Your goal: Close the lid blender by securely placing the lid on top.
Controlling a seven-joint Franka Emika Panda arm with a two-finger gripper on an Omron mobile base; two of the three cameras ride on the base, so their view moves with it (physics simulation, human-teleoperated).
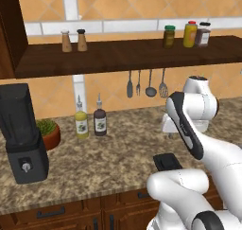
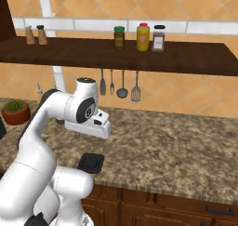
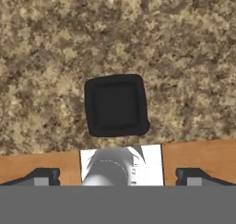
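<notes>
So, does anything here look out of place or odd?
Yes: the lid lies flat near the counter's front edge, far from the blender, whose jar stands open. Nothing looks spilled or damaged.

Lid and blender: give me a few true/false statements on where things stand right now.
1. The lid lies flat on the counter near its front edge. True.
2. The lid sits on the blender. False: the jar top is uncovered.
3. The hand holds the lid. False: it is open, above the lid, not touching.
4. A potted plant stands beside the blender. True.
5. Two bottles stand on the counter by the wall. True.
</notes>
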